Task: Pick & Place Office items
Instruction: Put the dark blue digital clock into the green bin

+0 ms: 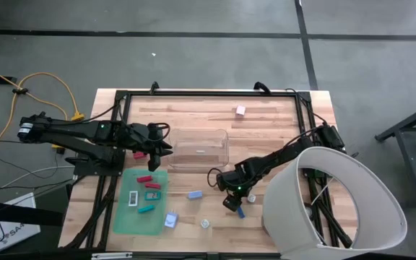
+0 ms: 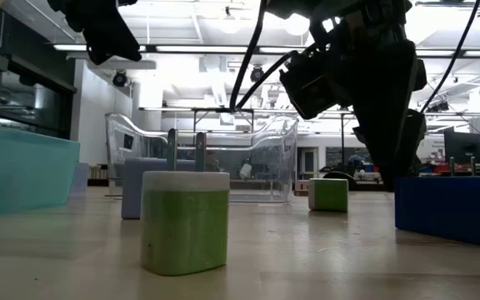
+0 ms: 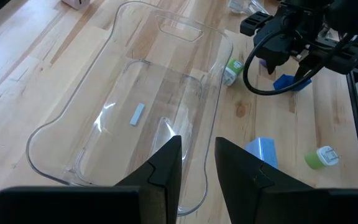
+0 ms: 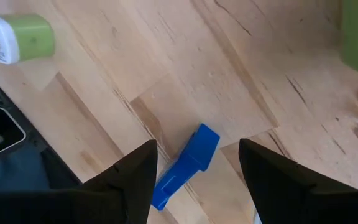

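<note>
Directly beneath the spread-fingered, empty right gripper [image 4: 194, 165], a blue plastic clip [image 4: 188, 163] is judged light, stiff, slippery; its narrow flanks should be pinched.

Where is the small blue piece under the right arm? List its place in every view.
High view: blue piece just below the right gripper, right of the green mat.
Low view: blue block at right edge, likely the same piece.
Left wrist view: beside the right arm.
Right wrist view: between the open jaws.
Shared landmark: the clear bin.
</note>
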You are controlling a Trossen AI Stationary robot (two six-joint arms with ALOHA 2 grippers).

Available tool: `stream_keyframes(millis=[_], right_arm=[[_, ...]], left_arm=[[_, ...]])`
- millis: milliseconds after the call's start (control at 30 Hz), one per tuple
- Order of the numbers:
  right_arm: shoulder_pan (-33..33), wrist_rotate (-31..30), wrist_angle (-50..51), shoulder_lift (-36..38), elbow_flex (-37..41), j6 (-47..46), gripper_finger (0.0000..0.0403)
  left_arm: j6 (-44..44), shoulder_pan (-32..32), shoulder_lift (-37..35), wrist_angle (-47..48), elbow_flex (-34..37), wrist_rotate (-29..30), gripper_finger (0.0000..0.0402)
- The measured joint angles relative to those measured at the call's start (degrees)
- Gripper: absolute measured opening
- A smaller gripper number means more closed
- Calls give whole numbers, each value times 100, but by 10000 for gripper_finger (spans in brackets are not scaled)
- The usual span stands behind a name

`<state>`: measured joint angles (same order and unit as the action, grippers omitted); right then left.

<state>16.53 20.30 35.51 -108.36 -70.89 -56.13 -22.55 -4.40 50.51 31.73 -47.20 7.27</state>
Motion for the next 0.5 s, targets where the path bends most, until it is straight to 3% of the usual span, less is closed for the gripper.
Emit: stream_keyframes(millis=[500], right_arm=[[153,-50,-18,-178,0,-380,215]], left_arm=[[2,-2,0,15,0,0,93]])
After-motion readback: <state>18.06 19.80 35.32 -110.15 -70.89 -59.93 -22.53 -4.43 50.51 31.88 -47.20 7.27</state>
